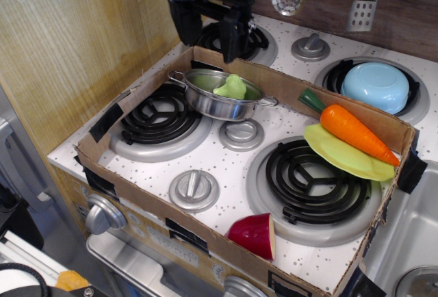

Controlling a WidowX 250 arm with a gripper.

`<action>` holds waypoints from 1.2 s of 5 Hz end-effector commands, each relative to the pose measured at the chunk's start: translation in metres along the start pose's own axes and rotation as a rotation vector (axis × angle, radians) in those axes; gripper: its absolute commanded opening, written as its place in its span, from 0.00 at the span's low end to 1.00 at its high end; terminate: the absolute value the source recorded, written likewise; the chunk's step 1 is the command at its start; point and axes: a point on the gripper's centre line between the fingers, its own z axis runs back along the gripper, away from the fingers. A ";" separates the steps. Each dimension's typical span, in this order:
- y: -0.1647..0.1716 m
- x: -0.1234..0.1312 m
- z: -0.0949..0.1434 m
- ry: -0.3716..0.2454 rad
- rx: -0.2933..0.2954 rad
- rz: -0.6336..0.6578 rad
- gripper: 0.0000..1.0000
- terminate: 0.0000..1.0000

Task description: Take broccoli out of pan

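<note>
Broccoli point(231, 87), pale green, sat inside the pan point(220, 103), which stood just left of the frame's centre between the two left-hand burners. Above it, toward the top of the frame, hung the black gripper point(209, 33), its fingers point(235, 37) spread wide with nothing between them, clear of the pan. At right, a carrot point(354, 133) lay on a yellow-green plate point(339, 155), and a light-blue bowl point(376, 86) rested upside down on the upper-right burner.
</note>
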 end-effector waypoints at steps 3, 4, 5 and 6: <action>0.015 0.027 -0.046 -0.116 -0.065 -0.029 1.00 0.00; 0.015 0.027 -0.060 -0.124 -0.092 -0.020 1.00 0.00; 0.016 0.027 -0.072 -0.140 -0.102 0.014 1.00 0.00; 0.019 0.031 -0.079 -0.152 -0.093 0.069 1.00 0.00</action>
